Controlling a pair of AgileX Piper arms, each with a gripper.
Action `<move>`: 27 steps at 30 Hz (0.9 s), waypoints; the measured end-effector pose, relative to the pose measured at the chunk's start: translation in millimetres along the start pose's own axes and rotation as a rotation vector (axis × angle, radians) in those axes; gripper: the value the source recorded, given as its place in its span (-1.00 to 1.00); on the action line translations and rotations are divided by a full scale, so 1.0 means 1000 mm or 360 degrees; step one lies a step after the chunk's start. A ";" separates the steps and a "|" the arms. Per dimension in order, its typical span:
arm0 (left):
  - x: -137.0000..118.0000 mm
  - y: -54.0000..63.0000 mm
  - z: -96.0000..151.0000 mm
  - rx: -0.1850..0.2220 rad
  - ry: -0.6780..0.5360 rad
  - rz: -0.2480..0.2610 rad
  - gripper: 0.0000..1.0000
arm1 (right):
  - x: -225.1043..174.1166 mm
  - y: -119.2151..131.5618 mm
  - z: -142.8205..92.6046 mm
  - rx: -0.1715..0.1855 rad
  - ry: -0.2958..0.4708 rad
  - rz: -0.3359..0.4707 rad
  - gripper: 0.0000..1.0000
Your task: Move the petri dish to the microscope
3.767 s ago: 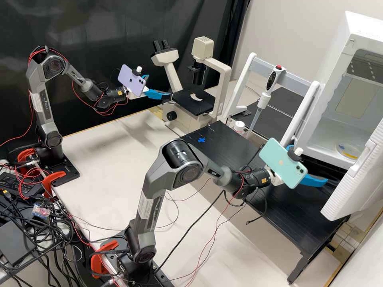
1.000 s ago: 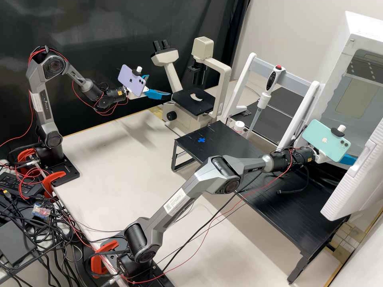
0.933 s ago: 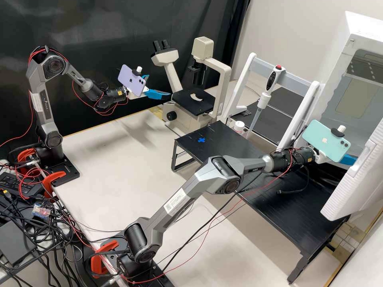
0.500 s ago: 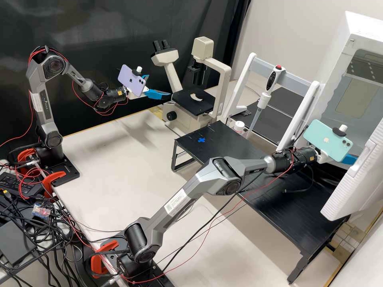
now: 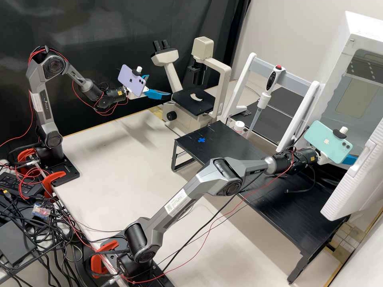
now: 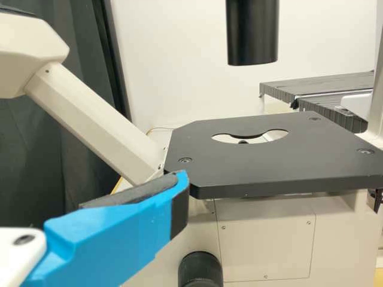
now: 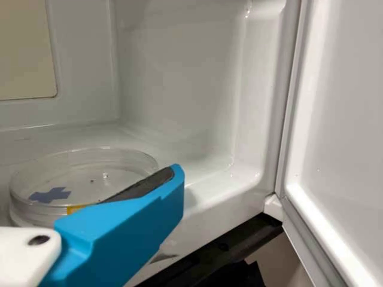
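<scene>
High view, left to right. Tangle of black and red cables (image 5: 36, 231) lies at the near left edge, by the pale worktop (image 5: 111, 147). Grey left arm (image 5: 44, 99) stands at the far side; its wrist carries a purple phone (image 5: 131, 81). The left pincer (image 5: 159, 85) is open, its two blue fingers apart, nothing between them. It sits close to the cream microscope with a square black stage (image 5: 193, 104); contact with the stage, cannot tell. In the left wrist view the stage has a curved cut-out and bears no dish.

Next, a blue cross mark (image 5: 201, 140) on the low black ribbed bench (image 5: 223, 145), then a small white-capped bottle (image 5: 239, 126) behind it. A white pipette with a red button (image 5: 272, 79) hangs upright on a white-and-grey frame (image 5: 297, 81).

The other grey arm (image 5: 223, 175) extends over the bench, a mint-green phone (image 5: 328, 141) at its wrist. The right pincer (image 5: 349, 160) is shut and grips nothing.

Far right: white box-shaped chamber (image 5: 365, 30), ribbed white door (image 5: 355, 181) open. Right wrist view: the clear round petri dish (image 7: 84, 170) lies flat on the chamber floor (blue cross-shaped patch (image 7: 50, 195), bit of yellow at the rim). The blue finger overlaps its near edge in view; touching or not, cannot tell.
</scene>
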 end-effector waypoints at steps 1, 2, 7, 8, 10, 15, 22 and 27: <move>0.000 0.000 0.000 0.0000 0.0000 0.0000 1.00 | 0.000 0.001 0.001 0.0000 -0.0002 0.0002 -1.00; 0.000 0.000 0.000 0.0000 0.0000 0.0000 1.00 | 0.000 0.001 0.001 0.0000 -0.0002 0.0002 -1.00; 0.000 0.000 0.000 0.0000 0.0000 0.0000 1.00 | -0.001 0.001 0.005 0.0000 -0.0020 -0.0004 -1.00; 0.000 0.000 0.000 0.0000 0.0000 0.0000 1.00 | -0.001 0.000 0.006 0.0000 -0.0021 -0.0005 -1.00; 0.000 0.000 0.000 0.0000 0.0000 0.0000 1.00 | -0.001 -0.001 0.007 0.0000 -0.0020 -0.0004 -1.00; 0.000 0.000 0.000 0.0000 0.0000 0.0000 1.00 | -0.004 0.000 0.008 0.0000 -0.0009 0.0013 -1.00; 0.000 0.000 0.000 0.0000 0.0000 0.0000 1.00 | -0.009 0.000 0.010 0.0010 -0.0032 -0.0003 -1.00; 0.000 0.000 0.000 0.0000 0.0000 0.0000 1.00 | -0.017 0.004 0.012 -0.0003 -0.0022 0.0014 -1.00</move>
